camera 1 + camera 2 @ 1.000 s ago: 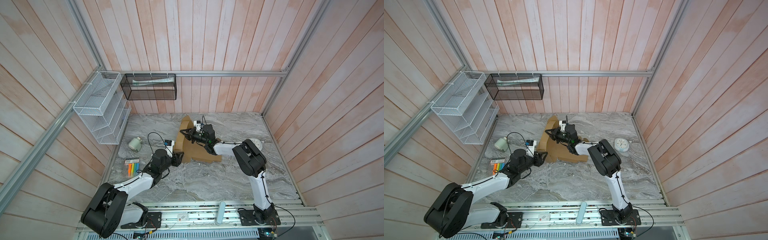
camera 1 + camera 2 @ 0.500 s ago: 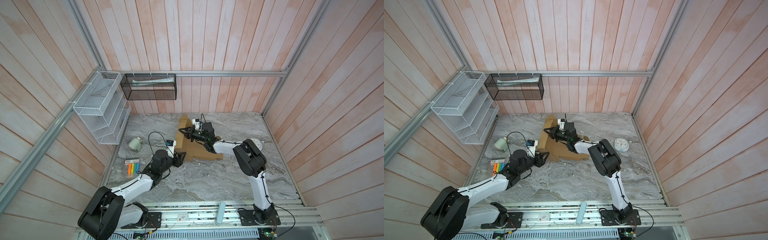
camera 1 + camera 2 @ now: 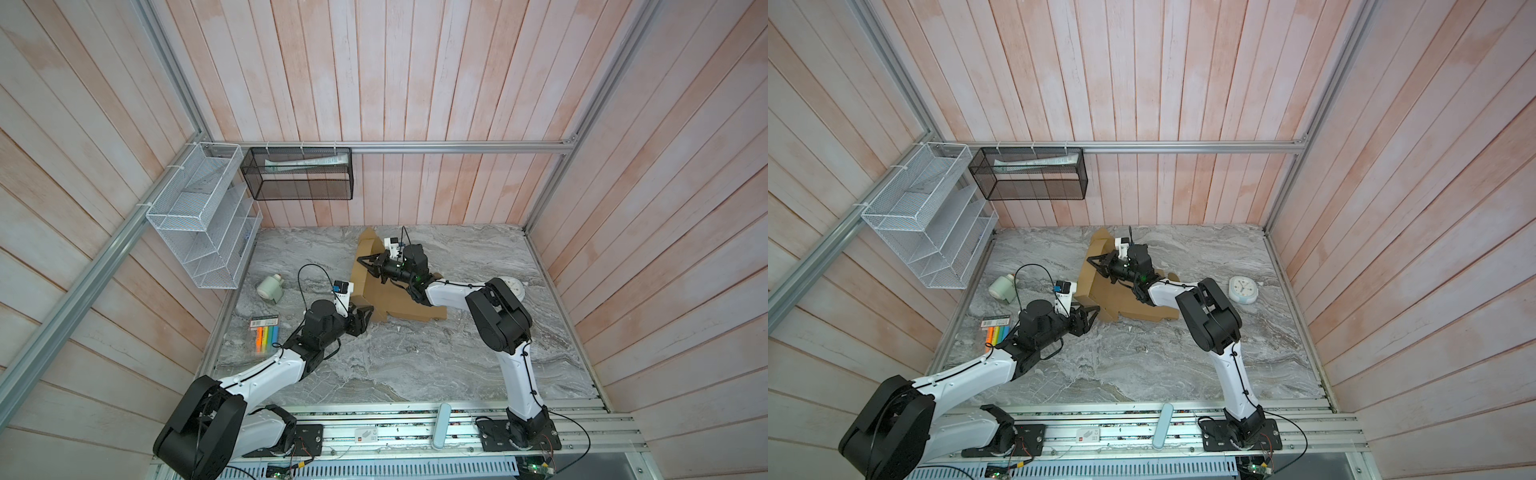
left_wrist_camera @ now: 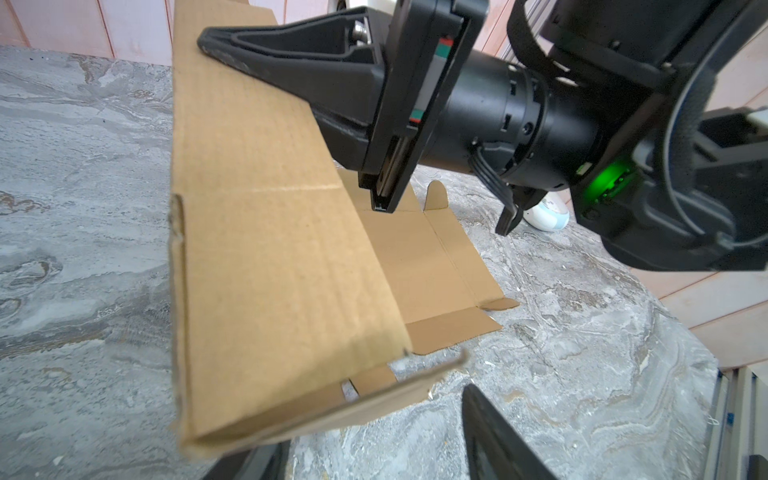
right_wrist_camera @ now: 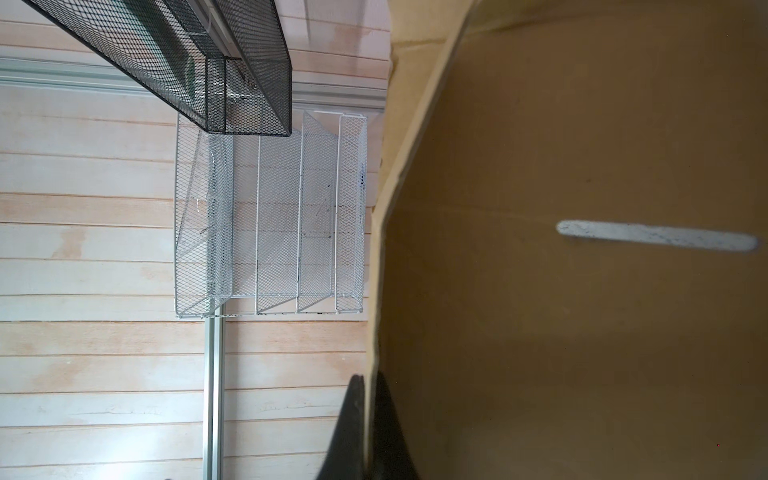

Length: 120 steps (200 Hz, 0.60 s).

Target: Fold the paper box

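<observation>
I am partway through folding the paper box (image 3: 399, 301), which lies on the desk (image 3: 395, 365) near the back wall with one side wall raised. My right pincer (image 3: 362, 261) pinches that wall's top edge tight. My left pincer (image 3: 365, 318) gapes at the near corner, seemingly gripping nothing. Next, I judge, it must turn the corner flap inward.

The left end effector (image 3: 368, 318) has moved a little forward over the desk (image 3: 415, 365) and is now just beside the near corner of the box (image 3: 399, 305). Its jaws stand wider apart than one second ago. The left arm (image 3: 266, 370) is stretched out a bit more than before. The right end effector (image 3: 362, 261) has shifted slightly to the left, and it takes the top edge of the raised flap (image 3: 363, 278) with it.
</observation>
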Motion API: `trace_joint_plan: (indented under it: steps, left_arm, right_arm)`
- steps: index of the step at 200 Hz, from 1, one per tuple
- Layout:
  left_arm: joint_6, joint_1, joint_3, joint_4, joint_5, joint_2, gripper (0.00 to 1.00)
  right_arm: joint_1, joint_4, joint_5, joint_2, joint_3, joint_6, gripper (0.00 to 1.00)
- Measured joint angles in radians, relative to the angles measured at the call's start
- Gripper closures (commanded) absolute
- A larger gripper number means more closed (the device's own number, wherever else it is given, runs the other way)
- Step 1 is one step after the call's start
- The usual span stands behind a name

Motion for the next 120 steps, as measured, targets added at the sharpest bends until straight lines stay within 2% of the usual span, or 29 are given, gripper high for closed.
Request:
trace_joint_plan:
  steps: [53, 120]
  left_arm:
    - [0.004, 0.000, 0.001, -0.021, -0.015, 0.003, 0.46]
    - [0.008, -0.002, 0.016, -0.074, -0.084, 0.021, 0.48]
  right_arm:
    - [0.001, -0.002, 0.000, 0.000, 0.000, -0.004, 1.00]
    - [0.002, -0.047, -0.005, 0.000, 0.010, -0.065, 1.00]
